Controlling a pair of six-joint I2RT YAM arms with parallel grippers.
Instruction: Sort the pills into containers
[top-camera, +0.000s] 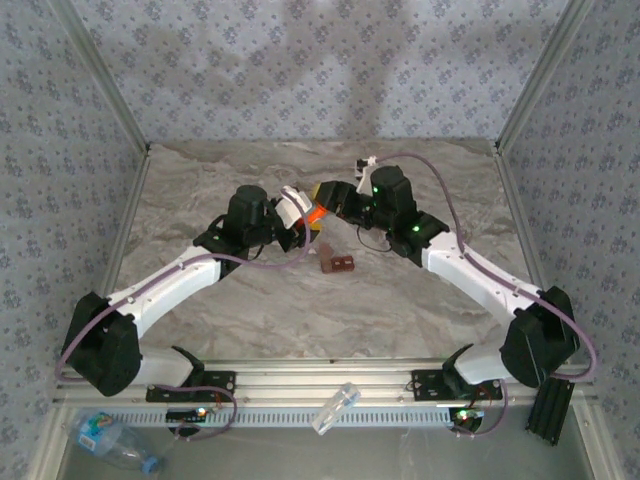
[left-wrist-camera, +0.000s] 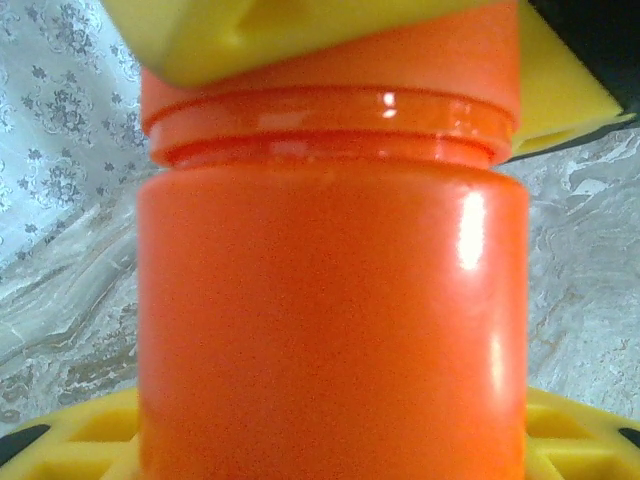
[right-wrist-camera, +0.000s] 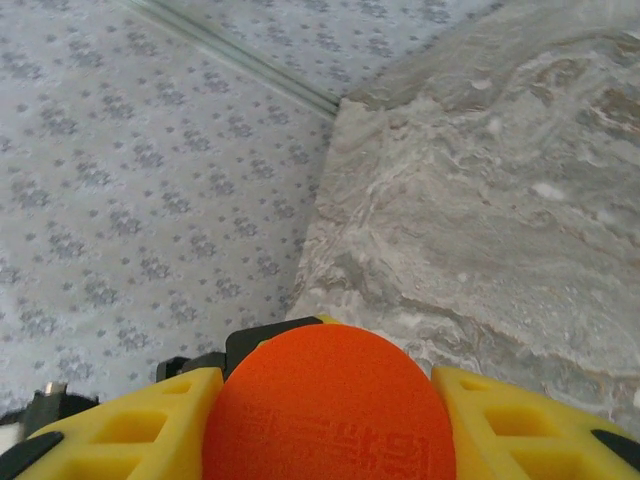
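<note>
My left gripper clamped the pill bottle, my right gripper its cap. Open table ran upper right to its edge.

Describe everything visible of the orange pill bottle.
The pill bottle is a small, glossy, orange-red, plastic-looking cylinder with a ridged neck ring and a round cap bearing faint embossed lettering. It is capped and held over the table: the left hand clamps its body, the right hand grips the cap.

Marbled table, small brown object on it
</note>
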